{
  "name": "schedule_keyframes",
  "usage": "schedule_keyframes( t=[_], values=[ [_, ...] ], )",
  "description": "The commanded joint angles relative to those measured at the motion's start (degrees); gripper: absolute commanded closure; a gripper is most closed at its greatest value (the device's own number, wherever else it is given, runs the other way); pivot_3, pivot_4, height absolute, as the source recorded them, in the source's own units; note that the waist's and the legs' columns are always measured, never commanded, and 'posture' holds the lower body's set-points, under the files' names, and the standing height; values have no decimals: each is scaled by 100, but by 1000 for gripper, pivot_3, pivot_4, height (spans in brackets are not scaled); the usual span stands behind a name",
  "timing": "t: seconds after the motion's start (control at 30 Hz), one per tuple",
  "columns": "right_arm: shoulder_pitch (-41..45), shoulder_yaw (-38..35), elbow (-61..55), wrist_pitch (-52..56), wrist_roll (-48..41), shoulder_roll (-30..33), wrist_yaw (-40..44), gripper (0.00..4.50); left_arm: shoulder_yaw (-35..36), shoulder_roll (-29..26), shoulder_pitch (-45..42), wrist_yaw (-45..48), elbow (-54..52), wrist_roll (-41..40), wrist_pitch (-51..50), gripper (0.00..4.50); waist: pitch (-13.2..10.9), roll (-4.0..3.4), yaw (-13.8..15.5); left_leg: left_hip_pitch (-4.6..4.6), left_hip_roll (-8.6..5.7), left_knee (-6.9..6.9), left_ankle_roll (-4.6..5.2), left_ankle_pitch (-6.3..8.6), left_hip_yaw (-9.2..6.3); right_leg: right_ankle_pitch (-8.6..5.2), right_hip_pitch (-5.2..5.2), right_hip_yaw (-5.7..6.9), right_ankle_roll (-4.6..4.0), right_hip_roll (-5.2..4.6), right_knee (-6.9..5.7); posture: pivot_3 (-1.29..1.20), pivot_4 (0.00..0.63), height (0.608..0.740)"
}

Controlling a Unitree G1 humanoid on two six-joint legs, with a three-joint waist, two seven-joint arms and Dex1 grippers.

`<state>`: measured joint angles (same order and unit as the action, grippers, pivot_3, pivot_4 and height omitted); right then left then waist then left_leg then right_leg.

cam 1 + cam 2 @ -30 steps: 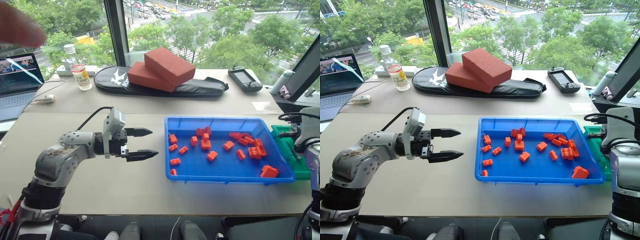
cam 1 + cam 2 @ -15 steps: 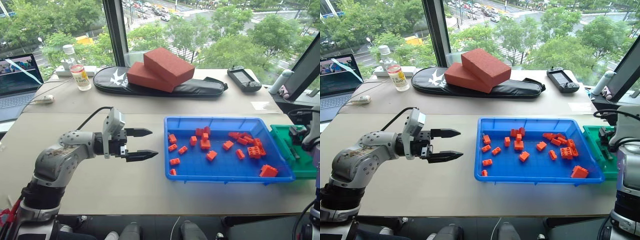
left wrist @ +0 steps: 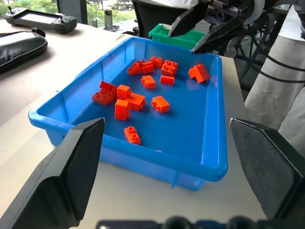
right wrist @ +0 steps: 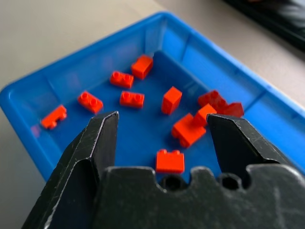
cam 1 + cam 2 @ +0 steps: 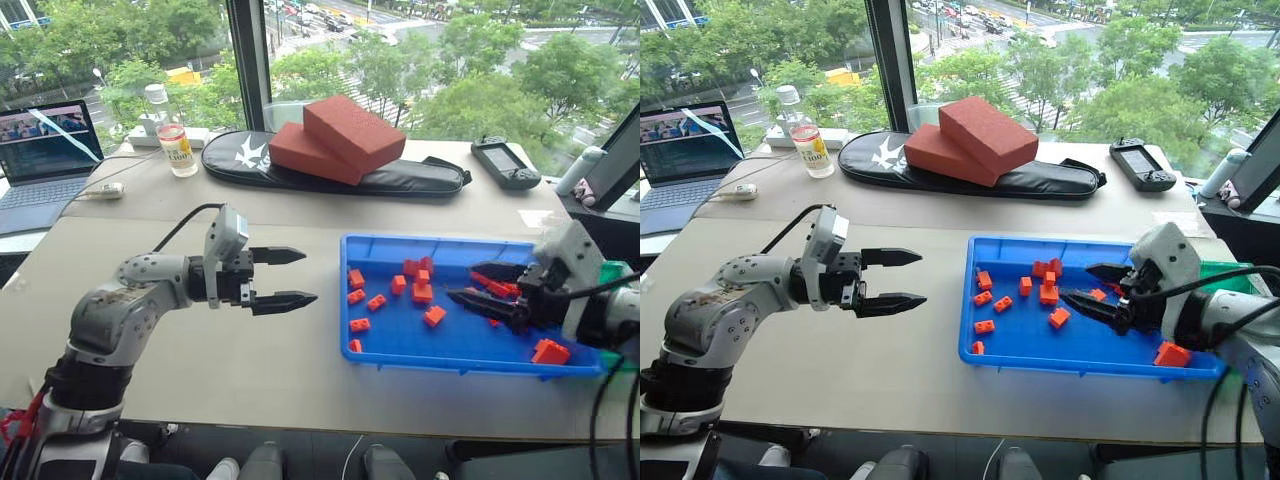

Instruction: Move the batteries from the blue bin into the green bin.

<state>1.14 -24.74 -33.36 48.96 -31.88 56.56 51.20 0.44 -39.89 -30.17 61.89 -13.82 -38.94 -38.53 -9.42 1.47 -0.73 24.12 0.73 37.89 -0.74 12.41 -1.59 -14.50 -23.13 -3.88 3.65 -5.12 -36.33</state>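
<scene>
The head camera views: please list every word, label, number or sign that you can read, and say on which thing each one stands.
Bottle label: red print, perhaps "100", too small to read for certain.
Black bag: a white logo mark, with no letters that can be read.
Laptop screen: a picture, with no text that can be read.
Blue bin and orange bricks: no writing.

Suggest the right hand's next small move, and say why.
Probably hold off closing and draw the right hand back a little for a clearer look. It hangs open over the blue bin, and all I can make out inside are orange bricks, no battery. One might lie hidden under the hand.
</scene>
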Motion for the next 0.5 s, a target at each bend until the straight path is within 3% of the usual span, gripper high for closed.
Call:
schedule_keyframes(
  t=[0.03,0.5],
  values=[
    [-88,-97,53,-710,128,-121,125,1016,6,25,-131,68,38,98,213,0,0,0,-48,-1,1,0,-1,0,5,0,-3,-3,0,0,0,0,150,740],
    [-346,-85,140,-1126,76,-288,172,1016,40,41,-151,-80,-134,19,94,0,0,0,-29,-7,2,-1,-1,-1,3,0,-1,-6,-1,2,-12,0,150,740]
  ],
)
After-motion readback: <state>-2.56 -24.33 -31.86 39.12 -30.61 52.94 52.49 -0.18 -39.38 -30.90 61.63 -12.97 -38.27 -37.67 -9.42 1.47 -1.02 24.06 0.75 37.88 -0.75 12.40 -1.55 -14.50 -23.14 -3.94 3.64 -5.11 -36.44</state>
